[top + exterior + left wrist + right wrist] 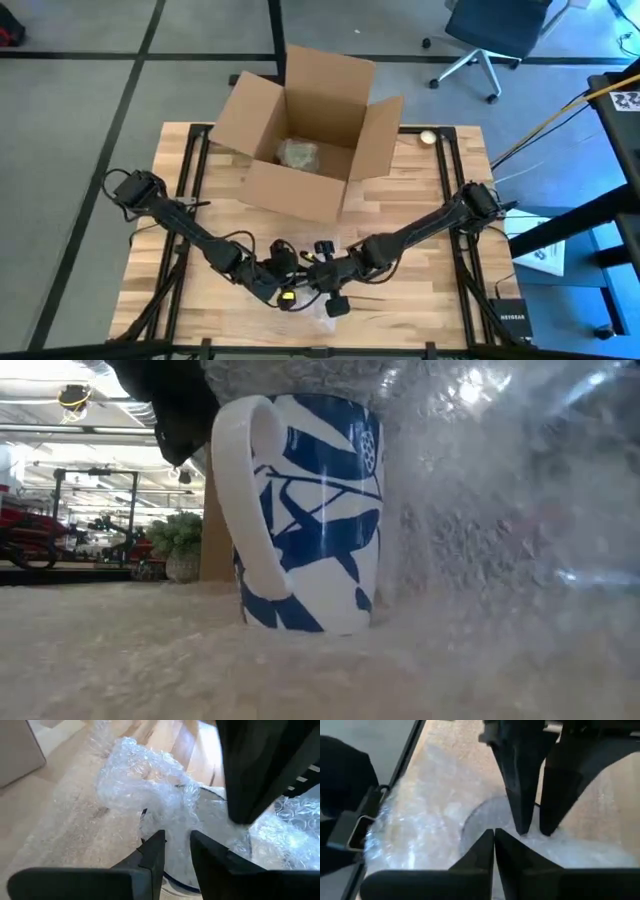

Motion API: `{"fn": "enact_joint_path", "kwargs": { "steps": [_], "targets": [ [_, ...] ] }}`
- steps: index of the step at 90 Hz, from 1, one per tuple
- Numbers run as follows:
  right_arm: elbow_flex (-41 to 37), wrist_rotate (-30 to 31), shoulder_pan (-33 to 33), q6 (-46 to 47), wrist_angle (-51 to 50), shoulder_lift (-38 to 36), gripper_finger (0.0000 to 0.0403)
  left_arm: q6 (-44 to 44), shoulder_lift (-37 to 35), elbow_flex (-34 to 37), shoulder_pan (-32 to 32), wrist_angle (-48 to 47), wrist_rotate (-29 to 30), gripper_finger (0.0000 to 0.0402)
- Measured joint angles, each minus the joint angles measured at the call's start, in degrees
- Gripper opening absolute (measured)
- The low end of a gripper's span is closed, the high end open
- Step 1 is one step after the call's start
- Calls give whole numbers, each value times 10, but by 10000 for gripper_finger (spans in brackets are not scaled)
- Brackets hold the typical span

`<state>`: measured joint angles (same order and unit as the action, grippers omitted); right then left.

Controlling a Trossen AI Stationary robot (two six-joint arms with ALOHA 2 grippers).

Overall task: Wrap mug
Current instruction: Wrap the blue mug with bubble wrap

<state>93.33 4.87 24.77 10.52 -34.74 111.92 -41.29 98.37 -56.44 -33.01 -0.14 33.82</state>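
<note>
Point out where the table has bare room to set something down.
Bare wood shows on the table right of the cardboard box, up to the small round object, and along its left side between the box and the left arm. The near edge is crowded: the left gripper and right gripper meet over the bubble wrap and mug.
</note>
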Motion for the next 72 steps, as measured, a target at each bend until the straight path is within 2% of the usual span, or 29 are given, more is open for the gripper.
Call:
{"fn": "enact_joint_path", "kwargs": {
  "steps": [8,16,23,29,45,59,72],
  "targets": [
    [47,41,2,-1,-86,0,1,3,-2,0,0,0,2,75],
    [82,112,7,1,-164,-1,1,3,-2,0,0,3,1,75],
    [91,175,7,11,-200,-1,1,3,-2,1,0,11,-1,76],
    [84,196,4,17,-210,-1,1,3,-2,1,0,13,-2,75],
    [14,194,-6,16,-126,0,1,12,-2,1,0,22,-2,76],
    [-15,132,16,11,-38,-1,1,13,-2,1,0,24,-2,75],
    [-48,117,36,10,49,3,1,13,-2,1,1,25,-1,76]
  ]
}}
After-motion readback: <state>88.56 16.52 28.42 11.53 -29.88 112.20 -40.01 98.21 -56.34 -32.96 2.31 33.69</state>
